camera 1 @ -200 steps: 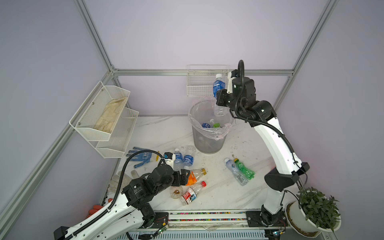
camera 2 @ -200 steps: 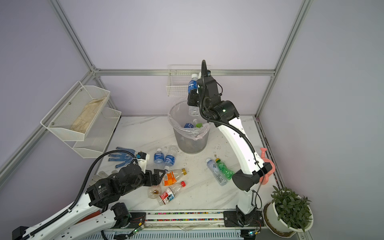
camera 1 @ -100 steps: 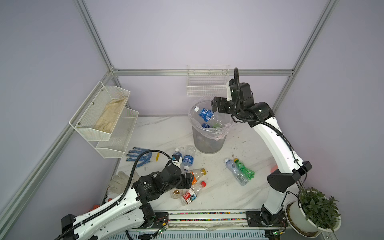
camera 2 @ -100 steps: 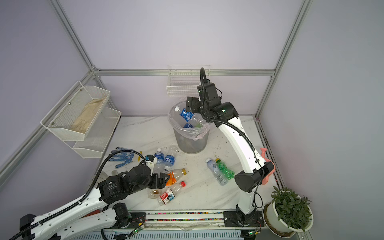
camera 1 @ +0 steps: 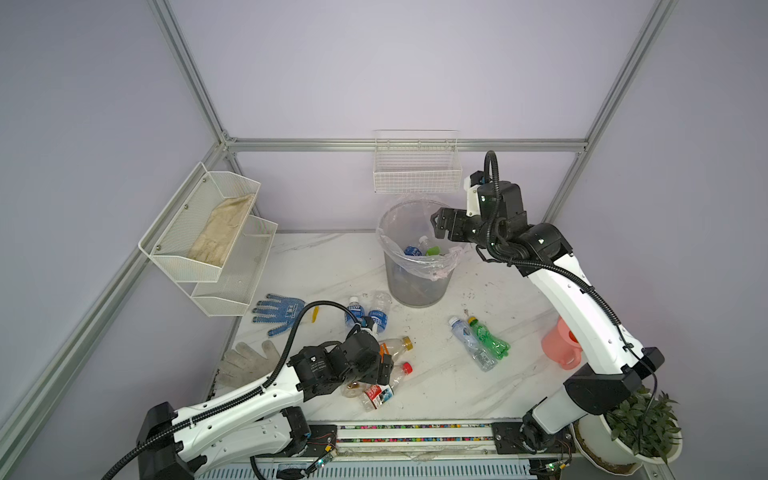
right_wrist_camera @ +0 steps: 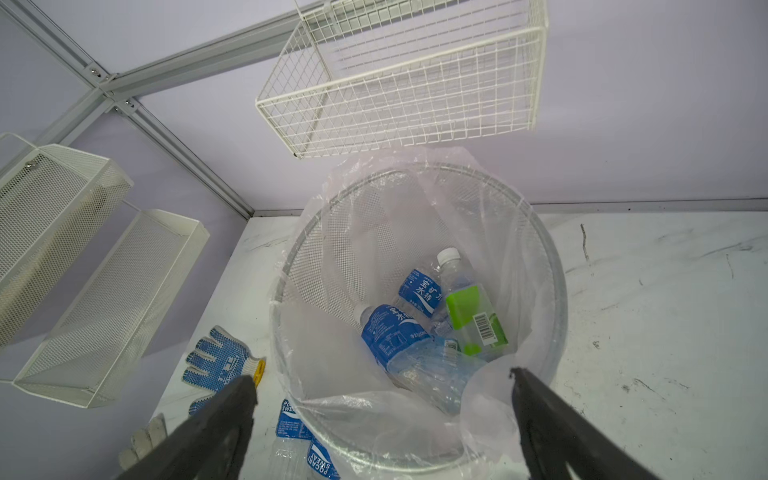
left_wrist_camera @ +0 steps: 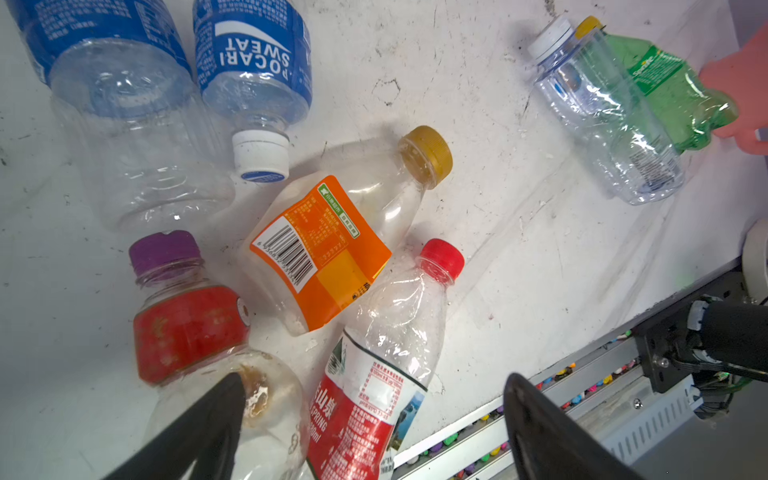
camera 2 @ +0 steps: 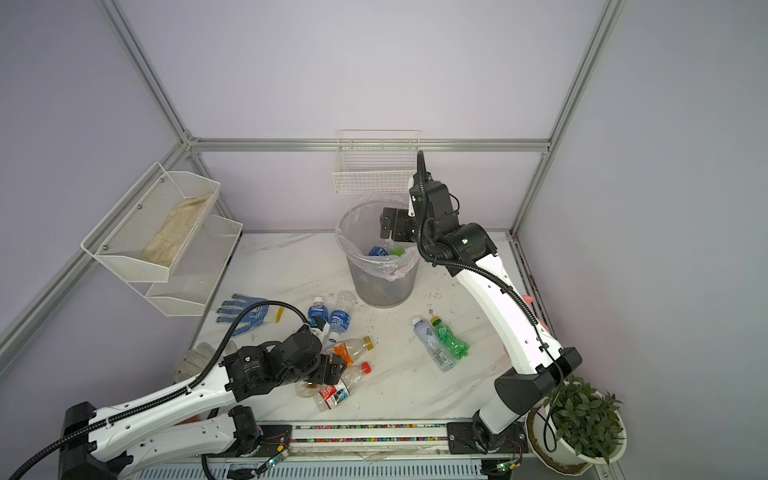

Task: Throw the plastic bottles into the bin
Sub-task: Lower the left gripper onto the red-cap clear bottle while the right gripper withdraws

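A: Left gripper [camera 1: 387,368]?
B: Wide open, empty. It hovers over the red-capped bottle [left_wrist_camera: 395,332], near left; long axis runs near-left to far-right.
A: Right gripper [camera 1: 435,226]?
B: Open, empty, above the bin [camera 1: 415,282] — farther off.

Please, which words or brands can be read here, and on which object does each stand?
"POCARI SWEAT": blue-labelled bottle on the table.
"SPRING": red-capped bottle's label.
"Sprite": green bottle.
Chinese characters: blue-labelled bottles in the bin.
Orange bottle's fine print: too small to read.

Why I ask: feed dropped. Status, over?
Left gripper open over red-capped clear plastic bottle. Right gripper open, empty, above grey mesh bin. Purple-capped red-labelled bottle crowds that grasp.
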Controlling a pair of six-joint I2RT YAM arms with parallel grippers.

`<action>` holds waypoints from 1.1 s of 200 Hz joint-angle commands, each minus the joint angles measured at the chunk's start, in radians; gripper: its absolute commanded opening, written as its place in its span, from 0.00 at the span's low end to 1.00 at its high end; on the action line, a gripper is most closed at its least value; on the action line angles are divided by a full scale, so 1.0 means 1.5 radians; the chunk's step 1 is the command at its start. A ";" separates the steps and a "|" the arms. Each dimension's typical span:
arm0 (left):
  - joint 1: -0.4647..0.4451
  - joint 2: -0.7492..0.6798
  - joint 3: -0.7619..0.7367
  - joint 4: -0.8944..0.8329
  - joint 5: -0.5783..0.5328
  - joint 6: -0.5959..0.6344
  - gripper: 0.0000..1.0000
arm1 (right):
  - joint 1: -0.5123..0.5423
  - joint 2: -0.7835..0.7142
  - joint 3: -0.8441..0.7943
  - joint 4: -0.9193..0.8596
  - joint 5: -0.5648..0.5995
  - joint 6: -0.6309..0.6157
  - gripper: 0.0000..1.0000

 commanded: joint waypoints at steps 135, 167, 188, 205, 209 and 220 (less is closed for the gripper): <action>-0.073 0.179 0.052 0.005 0.037 0.059 0.94 | 0.001 -0.127 -0.168 0.071 -0.019 0.021 0.97; -0.090 0.232 0.070 0.004 0.035 0.068 0.93 | 0.001 -0.134 -0.193 0.077 -0.023 0.031 0.97; -0.103 0.276 0.085 -0.005 0.028 0.071 0.92 | 0.001 -0.163 -0.209 0.080 -0.022 0.032 0.97; -0.116 0.330 0.107 -0.021 0.021 0.076 0.90 | 0.001 -0.170 -0.217 0.081 -0.021 0.032 0.97; -0.122 0.340 0.112 -0.025 0.019 0.078 0.89 | 0.001 -0.172 -0.218 0.081 -0.021 0.032 0.97; -0.131 0.367 0.128 -0.034 0.014 0.082 0.88 | 0.001 -0.176 -0.224 0.083 -0.021 0.033 0.98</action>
